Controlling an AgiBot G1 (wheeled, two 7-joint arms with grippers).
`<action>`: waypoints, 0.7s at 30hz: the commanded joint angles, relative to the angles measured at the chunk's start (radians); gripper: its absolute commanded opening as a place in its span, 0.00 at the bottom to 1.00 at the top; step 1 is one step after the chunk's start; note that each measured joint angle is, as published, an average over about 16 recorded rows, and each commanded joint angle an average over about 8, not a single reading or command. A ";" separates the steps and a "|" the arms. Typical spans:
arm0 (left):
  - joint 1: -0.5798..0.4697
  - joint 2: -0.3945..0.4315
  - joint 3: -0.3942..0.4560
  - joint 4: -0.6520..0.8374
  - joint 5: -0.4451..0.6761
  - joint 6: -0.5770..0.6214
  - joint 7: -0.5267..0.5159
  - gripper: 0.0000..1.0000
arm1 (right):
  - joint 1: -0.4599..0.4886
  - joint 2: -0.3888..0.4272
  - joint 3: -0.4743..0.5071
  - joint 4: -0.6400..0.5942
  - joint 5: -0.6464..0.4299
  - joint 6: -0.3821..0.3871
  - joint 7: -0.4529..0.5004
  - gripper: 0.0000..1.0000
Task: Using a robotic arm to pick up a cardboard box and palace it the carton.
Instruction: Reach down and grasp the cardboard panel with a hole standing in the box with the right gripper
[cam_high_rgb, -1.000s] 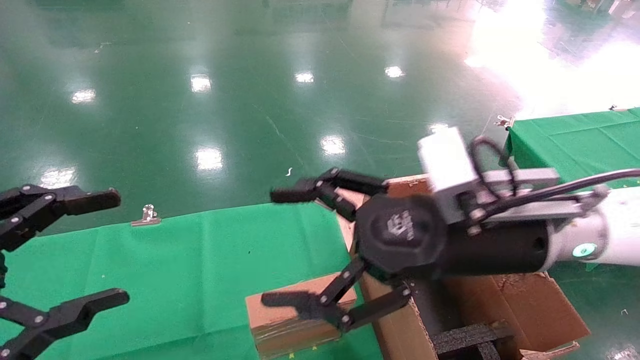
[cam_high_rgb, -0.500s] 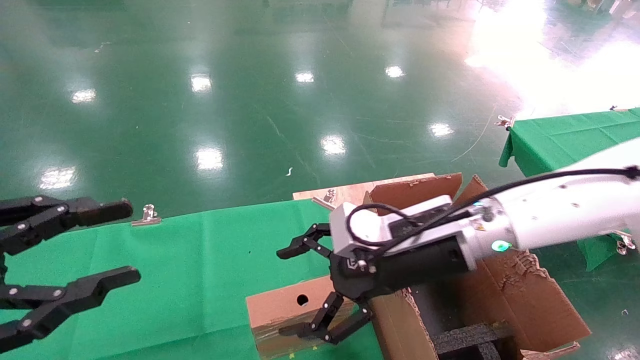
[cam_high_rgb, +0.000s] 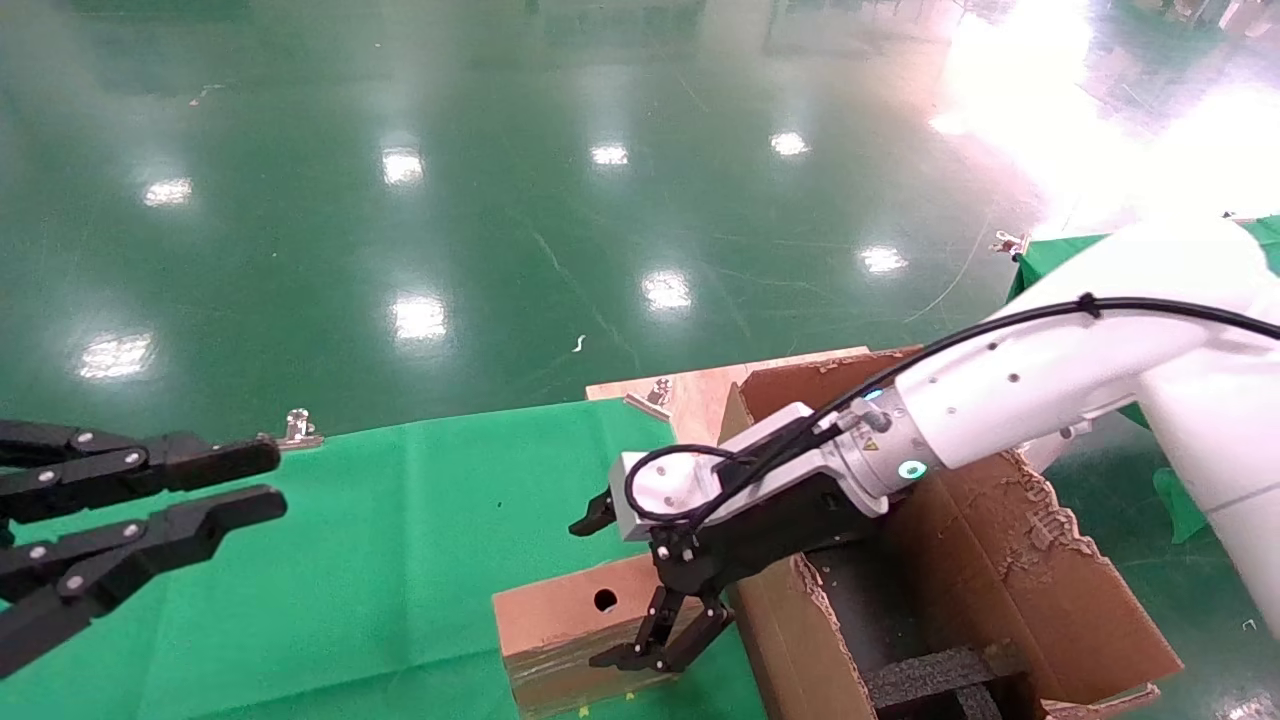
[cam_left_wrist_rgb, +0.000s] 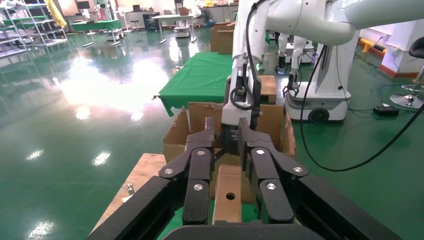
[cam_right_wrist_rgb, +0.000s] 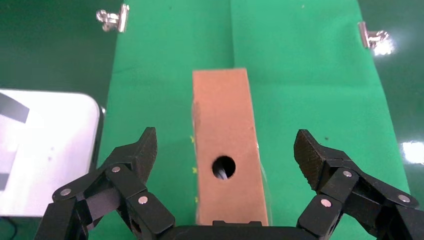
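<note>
1. Above the cardboard box (cam_high_rgb: 580, 625) hangs the right gripper (cam_high_rgb: 607, 590), its fingers spread wide, one on each long side of the box and not touching it.
2. On the green cloth (cam_high_rgb: 400, 540) the box lies flat, hole upward, just beside the carton (cam_high_rgb: 1000, 590) (black foam inside).
3. Only the right wrist view shows both fingertips (cam_right_wrist_rgb: 310, 155) clear of the box (cam_right_wrist_rgb: 227, 145).
4. At the left, the left gripper (cam_high_rgb: 255, 483) hovers with only a narrow gap between its fingers, holding nothing.

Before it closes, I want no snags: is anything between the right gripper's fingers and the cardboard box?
Nothing visible: the right gripper is open, its fingers straddling the cardboard box, only green cloth beside it.
</note>
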 joint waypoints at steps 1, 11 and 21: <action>0.000 0.000 0.000 0.000 0.000 0.000 0.000 0.00 | 0.014 -0.014 -0.022 -0.021 -0.014 0.000 -0.016 1.00; 0.000 0.000 0.000 0.000 0.000 0.000 0.000 0.00 | 0.085 -0.066 -0.120 -0.029 -0.121 0.009 -0.083 1.00; 0.000 0.000 0.000 0.000 0.000 0.000 0.000 0.53 | 0.104 -0.092 -0.161 -0.028 -0.138 0.014 -0.097 0.78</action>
